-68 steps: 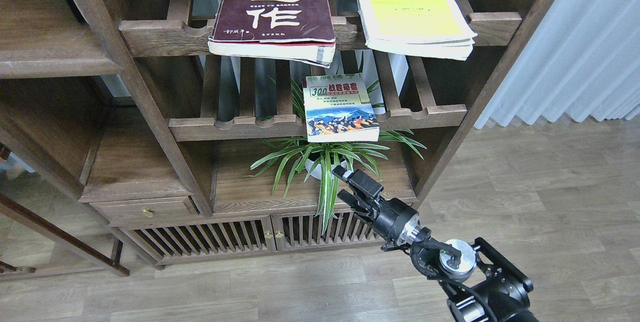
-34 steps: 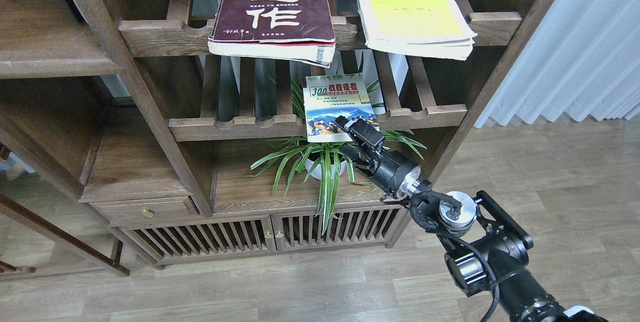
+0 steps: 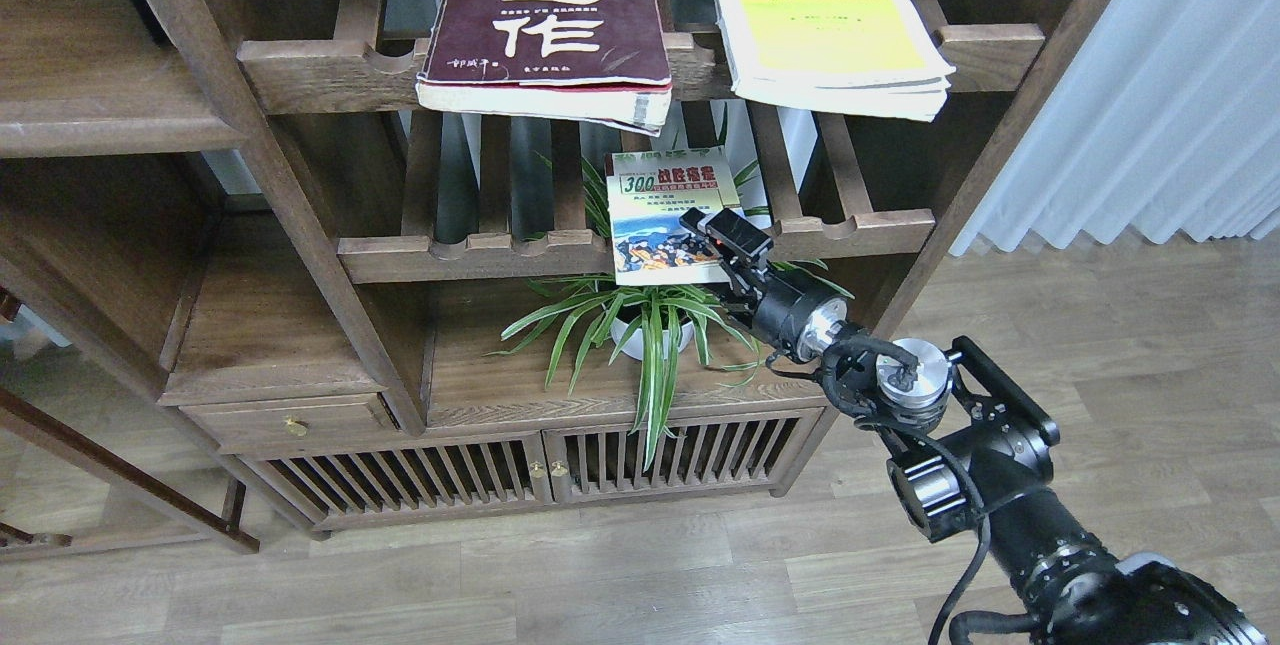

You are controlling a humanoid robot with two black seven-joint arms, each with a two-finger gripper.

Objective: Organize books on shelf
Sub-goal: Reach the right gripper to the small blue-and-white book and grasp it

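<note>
The thick maroon book (image 3: 550, 20) with big white characters lies flat on the top slatted rack, its front hanging over the rail. The yellow-green white-edged book (image 3: 825, 20) lies to its right on the same rack. The small "300" book (image 3: 665, 205) lies on the middle slatted rack, front edge past the rail. My right gripper (image 3: 708, 253) is at that book's front right corner, upper finger (image 3: 715, 228) over the cover, the lower one dark beneath it; the jaws look open around the edge. The solid dark shelf board (image 3: 90, 130) is at the upper left. My left gripper is out of view.
A spider plant in a white pot (image 3: 640, 325) stands on the board under the middle rack, leaves right below my gripper. Slanted wooden posts (image 3: 300, 225) frame the racks. A slatted cabinet (image 3: 520, 470) is at the bottom, a white curtain (image 3: 1150, 105) at the right.
My right gripper rose from in front of the plant up and slightly right to the front right corner of the "300" book. The books have not moved.
</note>
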